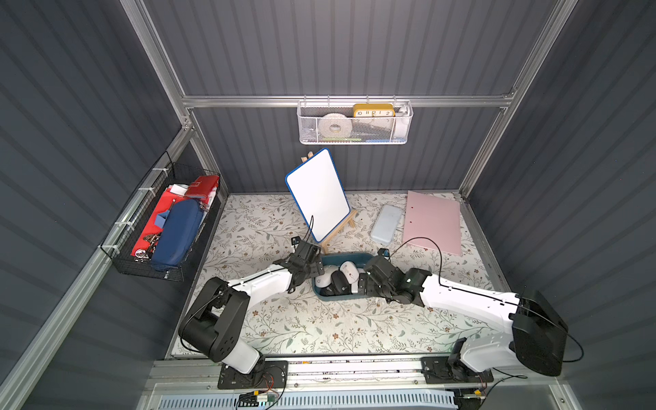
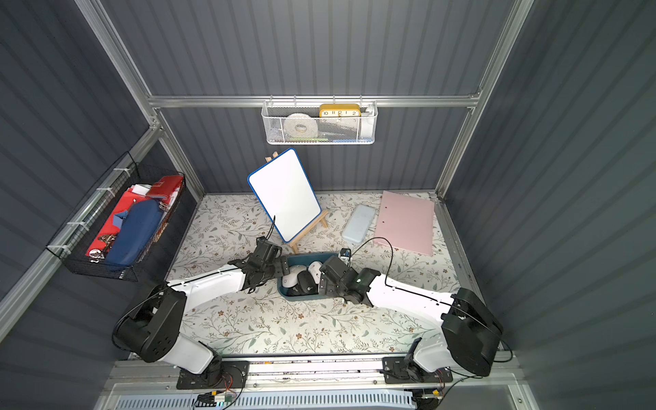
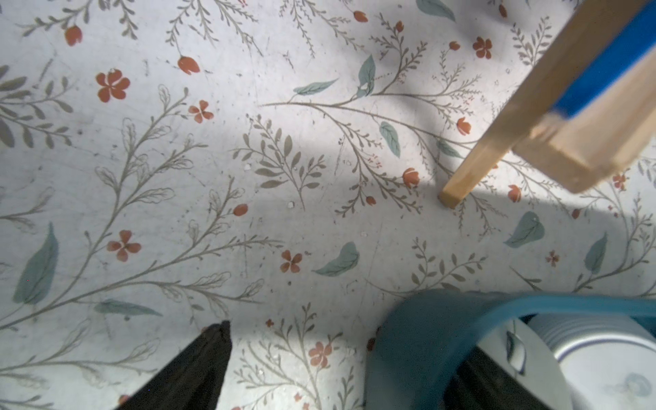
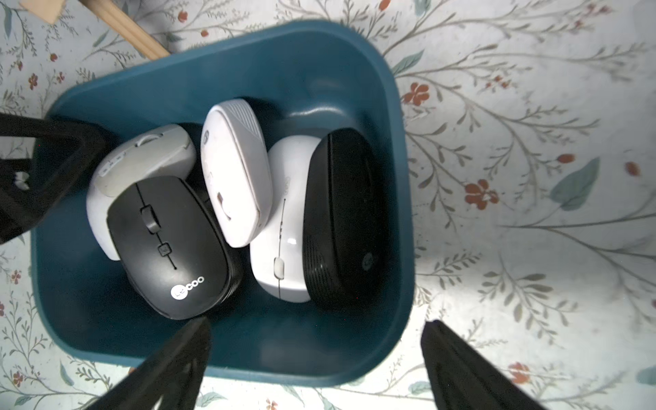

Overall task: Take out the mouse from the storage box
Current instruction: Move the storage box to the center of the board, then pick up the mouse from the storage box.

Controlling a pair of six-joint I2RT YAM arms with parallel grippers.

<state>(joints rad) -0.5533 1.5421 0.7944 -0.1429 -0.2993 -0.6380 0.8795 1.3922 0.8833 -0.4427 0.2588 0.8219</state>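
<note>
- Teal plastic storage box [image 1: 340, 297] sits mid-table on floral mat [image 1: 319, 326], just in front of the wooden easel [image 1: 337, 230]; seen in both top views [image 2: 301, 296].
- 5 mice are all inside the box, packed together and overlapping.
- Black Lecoo mouse [image 4: 170, 248] lies top-up, partly over the grey-white mouse [image 4: 142, 159].
- White ribbed mouse [image 4: 234, 170] is tilted, leaning on the white mouse [image 4: 284, 230].
- Black mouse on edge [image 4: 340, 220] sits between the white mouse and the box wall, touching both.
- Left gripper [image 1: 316, 269] is at the box's left end, jaws spread wide and holding nothing. 1 finger [image 3: 191, 372] is outside over the mat and the other is behind the box wall [image 3: 426, 337], inside the tub.
- Right gripper [image 4: 317, 321] is at the box's right end, jaws spread wide and empty. 1 finger [image 4: 170, 365] is over the box edge, the other finger [image 4: 461, 369] over the mat outside.
- Neither gripper touches a mouse, as far as I can tell.
- Whiteboard [image 1: 317, 195] with a blue rim leans on the easel.
- Pale blue case [image 1: 386, 223] and pink folder [image 1: 433, 222] lie side by side at back right.
- White mesh basket [image 1: 355, 136] on the back wall holds a yellow clock [image 1: 373, 110] and a tape roll [image 1: 333, 126].
- Black wire basket [image 1: 149, 273] on the left wall holds a navy pouch [image 1: 177, 230] and red items.
</note>
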